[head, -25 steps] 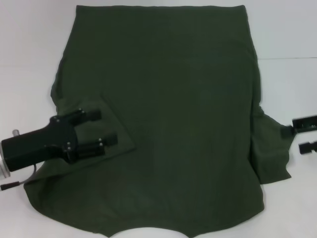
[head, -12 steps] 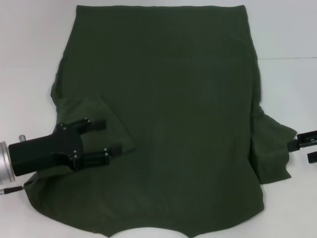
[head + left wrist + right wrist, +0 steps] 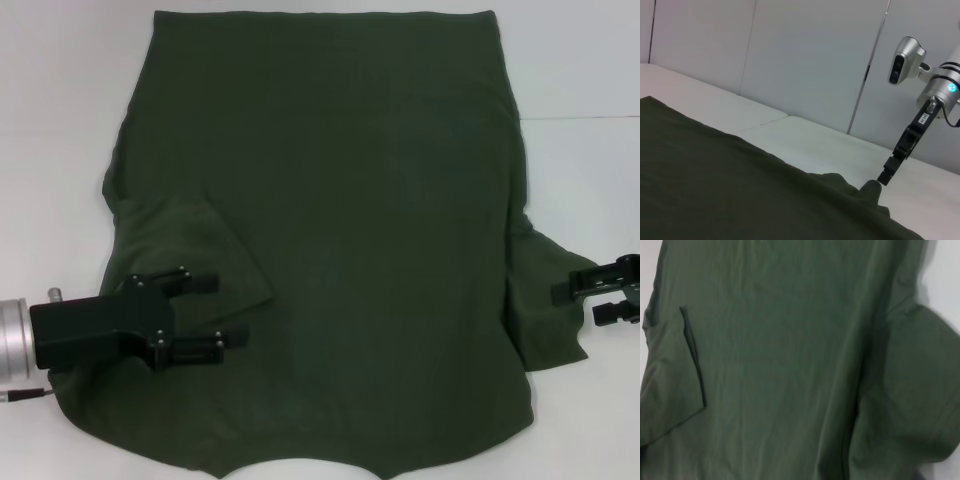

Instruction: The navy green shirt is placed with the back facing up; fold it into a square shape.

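The navy green shirt (image 3: 360,230) lies spread back up on the white table (image 3: 60,120). Its left sleeve (image 3: 190,250) is folded inward onto the body, and its right sleeve (image 3: 545,300) sticks out sideways. My left gripper (image 3: 230,310) hovers open over the shirt's lower left part, at the folded sleeve, holding nothing. At the outer edge of the right sleeve my right gripper (image 3: 575,303) is open. The left wrist view shows the right gripper (image 3: 886,176) low at a raised bump of the sleeve (image 3: 867,189). The shirt (image 3: 780,360) fills the right wrist view.
White table surface borders the shirt on the left (image 3: 50,200) and the right (image 3: 590,180). A seam in the table (image 3: 580,118) runs on the right side. Grey wall panels (image 3: 805,60) stand behind the table in the left wrist view.
My left gripper has moved down and slightly inward, still at the folded left sleeve. My right gripper dipped lower, then moved inward to the right sleeve's edge.
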Robot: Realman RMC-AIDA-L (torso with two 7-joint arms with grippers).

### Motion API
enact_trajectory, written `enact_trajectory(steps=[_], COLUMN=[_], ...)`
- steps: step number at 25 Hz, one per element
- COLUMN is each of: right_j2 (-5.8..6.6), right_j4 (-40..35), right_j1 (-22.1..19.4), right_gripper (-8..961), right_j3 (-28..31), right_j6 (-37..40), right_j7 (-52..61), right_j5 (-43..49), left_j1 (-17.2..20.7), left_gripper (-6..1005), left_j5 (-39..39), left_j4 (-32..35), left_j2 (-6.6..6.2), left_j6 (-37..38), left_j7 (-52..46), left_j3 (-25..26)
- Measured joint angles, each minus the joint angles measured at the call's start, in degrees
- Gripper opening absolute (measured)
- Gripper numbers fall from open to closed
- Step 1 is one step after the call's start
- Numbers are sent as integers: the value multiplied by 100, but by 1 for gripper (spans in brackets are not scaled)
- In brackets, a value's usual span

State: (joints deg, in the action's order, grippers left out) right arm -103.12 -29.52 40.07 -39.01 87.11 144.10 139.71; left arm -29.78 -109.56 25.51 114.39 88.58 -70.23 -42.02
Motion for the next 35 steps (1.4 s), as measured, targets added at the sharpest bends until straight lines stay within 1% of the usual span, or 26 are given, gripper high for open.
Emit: enact_trajectory(steps=[4,20,27,35], right_j2=[-51,-159,-258,-269], right_j4=[4,218,219,161], right_j1=[27,63,64,71], right_gripper=[869,865,864,862], right_j3=[-49,-116,-116,-81], right_j6=[-73,-468,-556,-590], right_j7=[-48,-219,-312,-381], right_j5=[3,4,0,-7], left_j1=[-1,-10,-10,-10], left_gripper=[878,873,871,868], left_j5=[-3,-4,-4,-4], left_j4=[0,-3,-3,-3], left_j2=[25,39,47,57], left_j6=[-1,2,2,1], left_j7=[8,9,16,26], left_j3=[0,16,3,1])
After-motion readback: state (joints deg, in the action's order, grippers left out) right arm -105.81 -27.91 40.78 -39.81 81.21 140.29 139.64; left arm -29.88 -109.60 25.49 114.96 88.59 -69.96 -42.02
